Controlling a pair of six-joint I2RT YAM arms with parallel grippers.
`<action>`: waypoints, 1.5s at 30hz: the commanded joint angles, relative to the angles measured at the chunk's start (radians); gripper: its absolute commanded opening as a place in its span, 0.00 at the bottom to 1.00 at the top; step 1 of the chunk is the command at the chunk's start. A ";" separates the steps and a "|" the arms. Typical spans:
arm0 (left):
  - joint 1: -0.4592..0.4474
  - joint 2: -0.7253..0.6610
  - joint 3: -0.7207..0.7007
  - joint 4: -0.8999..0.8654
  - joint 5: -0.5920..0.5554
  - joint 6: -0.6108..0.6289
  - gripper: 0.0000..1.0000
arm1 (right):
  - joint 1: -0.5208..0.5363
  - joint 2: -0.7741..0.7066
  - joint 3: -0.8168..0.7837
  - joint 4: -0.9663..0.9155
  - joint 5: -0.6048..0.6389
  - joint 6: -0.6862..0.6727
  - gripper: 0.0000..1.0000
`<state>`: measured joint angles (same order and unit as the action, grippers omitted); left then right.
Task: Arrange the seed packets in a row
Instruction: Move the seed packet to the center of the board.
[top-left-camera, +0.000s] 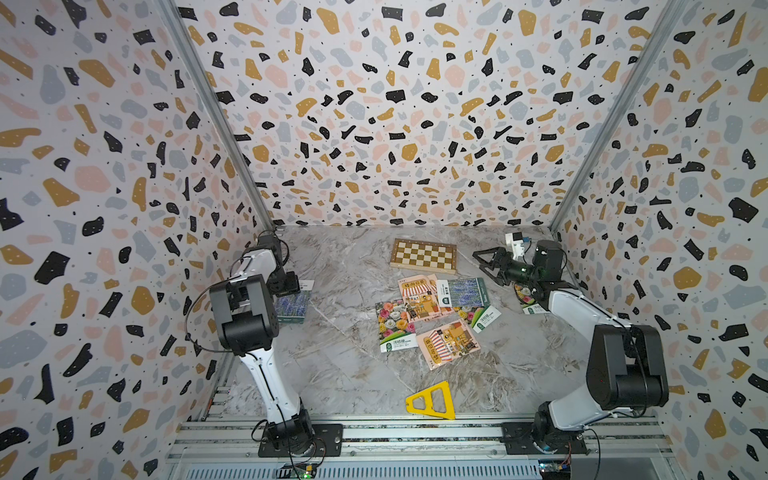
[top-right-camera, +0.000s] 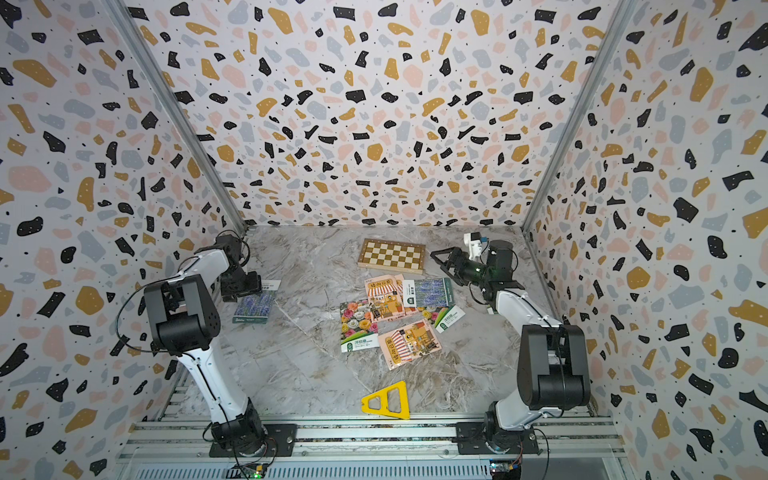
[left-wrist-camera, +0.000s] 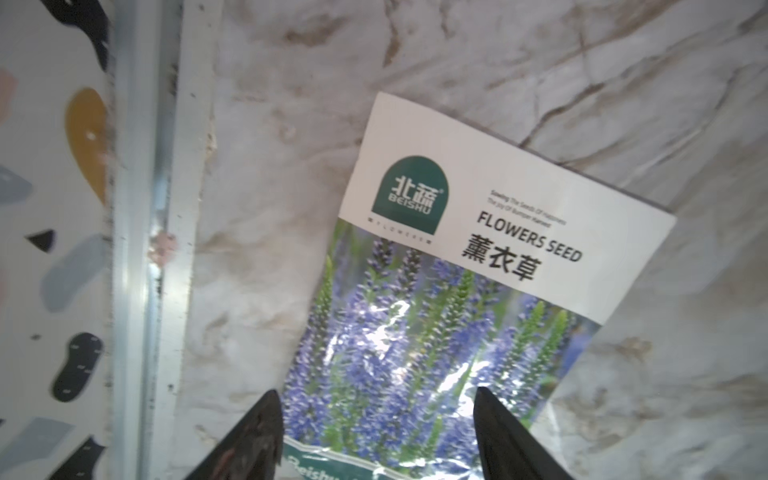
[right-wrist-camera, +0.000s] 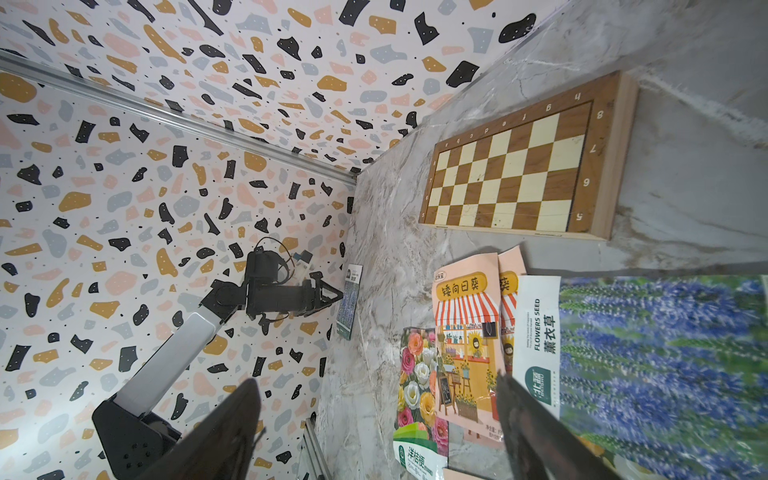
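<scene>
A purple lavender seed packet (left-wrist-camera: 436, 311) lies flat on the marble table at the far left (top-left-camera: 291, 307). My left gripper (left-wrist-camera: 376, 392) hovers just over its lower end, jaws apart and holding nothing. Mid-table, several seed packets overlap in a loose pile: a pink shop one (top-left-camera: 419, 297), a second lavender one (top-left-camera: 463, 293), a multicoloured flower one (top-left-camera: 392, 324) and another pink one (top-left-camera: 449, 343). One more flower packet (top-left-camera: 528, 301) peeks out under the right arm. My right gripper (top-left-camera: 484, 268) hangs open and empty above the table, right of the pile.
A brown-and-cream chessboard (top-left-camera: 424, 255) lies at the back, just behind the pile. A yellow plastic triangle (top-left-camera: 432, 401) sits near the front edge. The left wall's metal rail (left-wrist-camera: 137, 249) runs close beside the lavender packet.
</scene>
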<state>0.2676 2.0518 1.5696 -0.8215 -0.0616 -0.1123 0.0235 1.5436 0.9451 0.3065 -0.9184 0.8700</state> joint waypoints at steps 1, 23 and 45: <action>-0.001 0.005 -0.007 -0.024 0.113 -0.112 0.66 | -0.003 -0.020 -0.013 0.008 0.008 -0.013 0.89; 0.016 0.102 -0.027 -0.064 0.005 -0.030 0.51 | -0.001 -0.008 -0.012 0.004 0.017 -0.011 0.89; 0.071 0.078 -0.026 -0.085 -0.065 0.014 0.55 | -0.002 0.001 -0.020 0.018 0.020 -0.006 0.89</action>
<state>0.3275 2.1139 1.5696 -0.8822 -0.0990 -0.0963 0.0235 1.5448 0.9291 0.3069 -0.9031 0.8703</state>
